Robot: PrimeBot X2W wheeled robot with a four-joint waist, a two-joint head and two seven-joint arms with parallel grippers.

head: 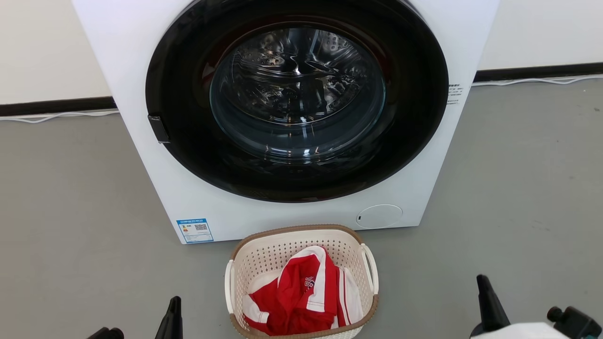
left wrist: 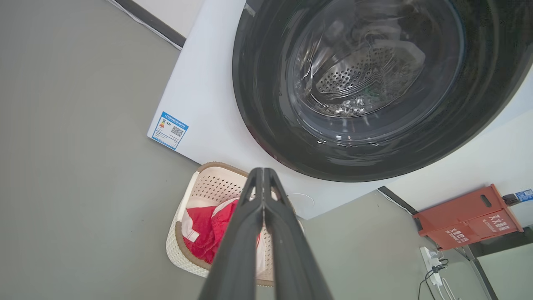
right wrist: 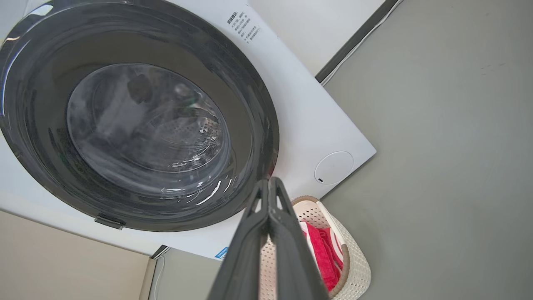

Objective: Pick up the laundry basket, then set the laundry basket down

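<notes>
The laundry basket (head: 271, 259) stands on the grey floor just in front of the washer, cream with a brown rim and white loop handles, holding a red and white garment (head: 301, 294). It also appears in the left wrist view as the laundry basket (left wrist: 200, 187) and in the right wrist view as the laundry basket (right wrist: 354, 258). My left gripper (head: 174, 301) is low at the basket's left, apart from it, shut and empty; its tips are pressed together at the left gripper (left wrist: 263, 171). My right gripper (head: 481, 280) hangs right of the basket, shut and empty, tips together at the right gripper (right wrist: 270, 181).
A white front-loading washer (head: 141, 70) with a closed dark round door (head: 297, 101) stands directly behind the basket. A white cable runs along the wall's base. An orange box (left wrist: 466, 218) and a power strip (left wrist: 431, 260) sit to the washer's side. Open grey floor lies on both sides.
</notes>
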